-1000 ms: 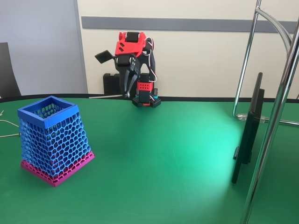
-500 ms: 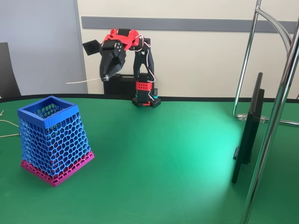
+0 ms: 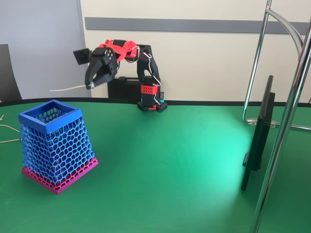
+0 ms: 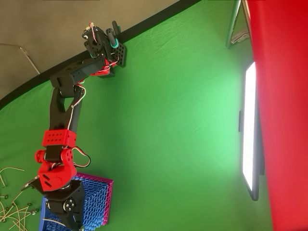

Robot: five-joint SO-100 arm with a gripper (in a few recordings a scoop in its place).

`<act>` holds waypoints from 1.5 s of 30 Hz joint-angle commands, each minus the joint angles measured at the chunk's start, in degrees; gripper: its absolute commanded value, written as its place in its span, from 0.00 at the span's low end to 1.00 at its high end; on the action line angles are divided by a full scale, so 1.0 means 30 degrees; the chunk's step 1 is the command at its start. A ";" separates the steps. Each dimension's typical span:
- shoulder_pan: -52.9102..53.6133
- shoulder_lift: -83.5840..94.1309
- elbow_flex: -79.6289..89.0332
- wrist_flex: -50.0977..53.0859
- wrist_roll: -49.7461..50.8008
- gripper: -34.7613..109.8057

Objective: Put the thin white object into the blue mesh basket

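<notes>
- The blue mesh basket [image 3: 54,144] stands nearest the fixed camera on the green table [image 3: 170,165], magenta band at its foot, open mouth up.
- Above and behind the basket, my gripper [image 3: 91,85] hangs in the air, tips tilted down, jaws clamped on the thin white object [image 3: 68,88].
- That stick juts out level from my tips, higher than the basket's rim.
- From overhead, my gripper [image 4: 72,219] sits over the basket [image 4: 96,202].
- Farthest from the basket, my base [image 3: 152,99] sits at the table's back edge, my arm arched out towards the basket.

**Stick held aloft beyond the basket**

The thin white object [image 3: 68,88] is pinched at one end by the gripper [image 3: 90,86] and is held roughly level, pointing left. The blue mesh basket [image 3: 54,144] is seen upright on the green table [image 3: 184,165], lower left.
</notes>
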 commanded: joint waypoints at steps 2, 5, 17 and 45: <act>0.0352 -0.0439 -0.1113 -0.0732 0.1143 0.27; 0.0586 -0.0850 -0.1084 -0.1113 0.2344 0.27; 0.1641 -0.0908 -0.0586 -0.1172 0.8115 0.27; 0.5479 0.3428 0.1816 -0.1348 1.5234 0.42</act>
